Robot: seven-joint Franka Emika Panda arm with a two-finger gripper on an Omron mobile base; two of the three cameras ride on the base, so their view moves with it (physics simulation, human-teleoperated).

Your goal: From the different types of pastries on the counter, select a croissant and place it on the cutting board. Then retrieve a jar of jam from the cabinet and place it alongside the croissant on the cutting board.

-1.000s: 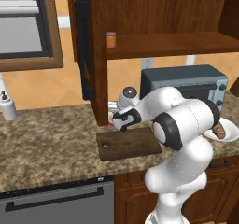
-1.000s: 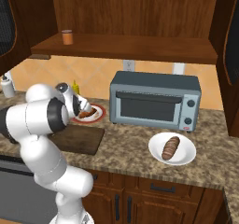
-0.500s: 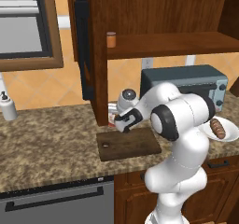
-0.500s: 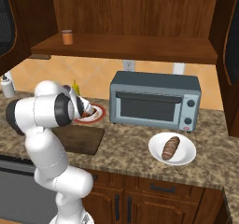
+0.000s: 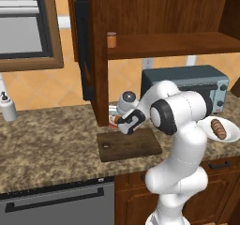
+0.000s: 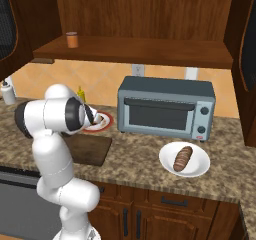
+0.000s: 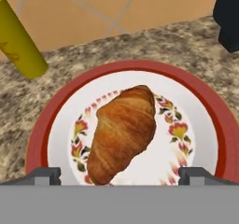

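The golden croissant [image 7: 122, 132] lies on a red-rimmed flowered plate [image 7: 42, 125] on the granite counter [image 5: 47, 144], behind the dark cutting board [image 5: 129, 145]. My gripper [image 7: 120, 175] hovers close over it, open, one fingertip at each side and nothing held. From the base views the hand [image 5: 127, 121] hangs over the board's far edge at the plate [image 6: 102, 121]. The jar of jam [image 5: 111, 40] stands on the cabinet shelf [image 5: 178, 43], also seen as the jar [image 6: 72, 39]. A darker pastry [image 6: 182, 158] rests on a white plate [image 6: 197, 166].
A grey toaster oven [image 6: 167, 107] stands right of the red plate. A yellow bottle [image 7: 18, 36] is just behind the plate. A white bottle [image 5: 7, 108] sits far left on the counter. The open cabinet door [image 5: 96, 55] hangs left of the hand.
The arm's elbow has swung left and the hand has eased down toward the red plate. The jaws have stayed open.
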